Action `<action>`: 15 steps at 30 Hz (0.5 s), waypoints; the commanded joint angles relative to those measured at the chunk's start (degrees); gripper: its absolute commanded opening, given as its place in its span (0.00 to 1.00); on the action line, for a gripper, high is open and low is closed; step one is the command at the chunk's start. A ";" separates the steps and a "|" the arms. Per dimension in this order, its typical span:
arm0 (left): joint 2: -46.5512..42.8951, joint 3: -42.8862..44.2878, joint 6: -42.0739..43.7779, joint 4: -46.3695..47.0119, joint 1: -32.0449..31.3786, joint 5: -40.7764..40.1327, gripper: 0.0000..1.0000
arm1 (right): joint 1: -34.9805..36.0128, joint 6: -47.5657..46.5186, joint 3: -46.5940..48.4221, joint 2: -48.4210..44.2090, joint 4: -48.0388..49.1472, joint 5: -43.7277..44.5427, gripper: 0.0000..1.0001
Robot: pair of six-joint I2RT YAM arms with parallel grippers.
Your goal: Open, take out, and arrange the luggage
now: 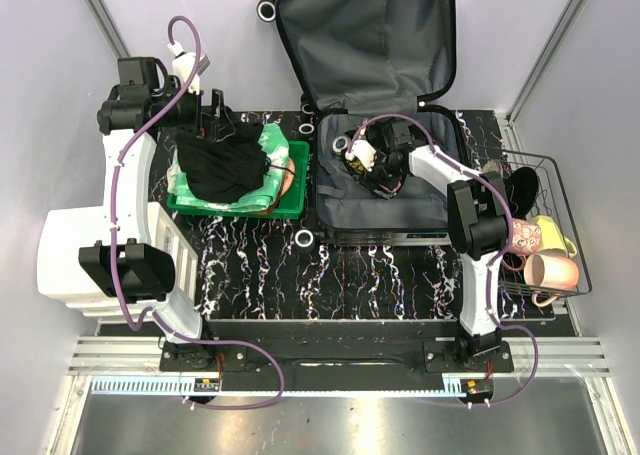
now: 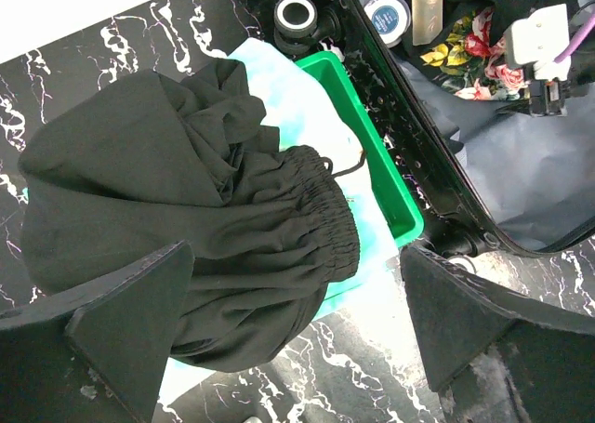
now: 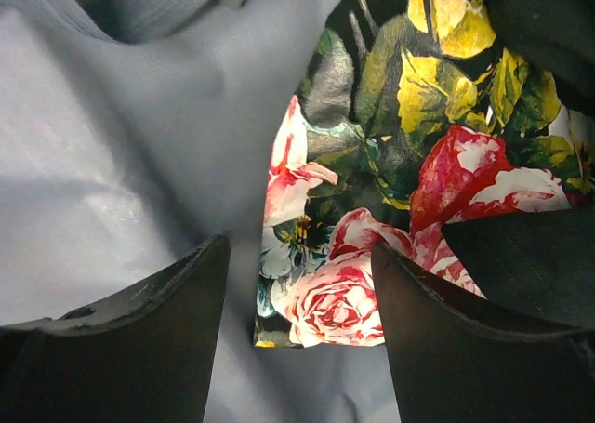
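The big hard-shell suitcase with dark grey fabric lining (image 1: 370, 45) lies open on the black marbled table (image 1: 250, 265), right of centre. Its lid stands up toward the back and its small white wheels (image 1: 267, 10) stick out on the left side. The shell looks stiff, and I'd guess bulky and too heavy for these small fingers to shift, so the work is with what's inside. The lining is thin and slack and wrinkles easily.

The right gripper (image 3: 299, 246) is down in the lower half with its fingers moderately spread. It has nothing pinched, and a rose-printed floral cloth (image 3: 390, 116) sits just beyond the tips. That cloth looks limp and light, so I'd pinch a raised fold near its edge, not the flat middle, and avoid catching the lining.

The left gripper (image 2: 296, 251) hangs wide open and empty over a crumpled black garment with an elastic waistband (image 2: 186, 191), heaped on the green plastic bin (image 2: 372, 153) just beside the suitcase
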 commanded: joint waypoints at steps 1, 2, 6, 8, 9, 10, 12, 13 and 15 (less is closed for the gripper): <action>0.45 -0.25 -2.54 4.37 0.12 2.95 0.99 | 0.33 -1.38 -0.02 1.73 1.33 8.18 0.71; 0.89 -0.16 -2.72 4.98 0.12 3.22 0.99 | 0.33 -2.17 -0.46 1.99 1.41 9.07 0.69; 1.77 -0.77 -2.72 6.75 -0.66 5.49 0.99 | 0.42 -1.74 -1.78 1.38 3.26 13.90 0.35; 2.12 -1.30 -0.97 7.88 -2.24 6.55 0.99 | 0.42 0.53 -0.99 -0.63 3.26 14.26 0.12; 2.21 -2.43 -0.09 8.50 -2.95 7.78 0.99 | 0.33 1.16 -0.47 -1.69 3.09 13.83 0.00; 1.95 -3.32 2.09 9.29 -4.34 8.31 0.99 | 0.33 1.69 -0.29 -4.39 3.00 13.39 0.00; 1.77 -6.47 4.04 12.80 -6.36 9.19 0.99 | 0.24 3.00 -0.28 -7.66 2.82 11.81 0.00; 2.03 -7.36 6.31 14.81 -8.38 9.63 0.99 | 0.24 3.45 -0.46 -11.15 2.65 10.84 0.00; 2.47 -9.56 10.87 16.50 -10.24 13.56 0.99 | -0.20 4.15 -1.59 -14.95 2.38 7.77 0.00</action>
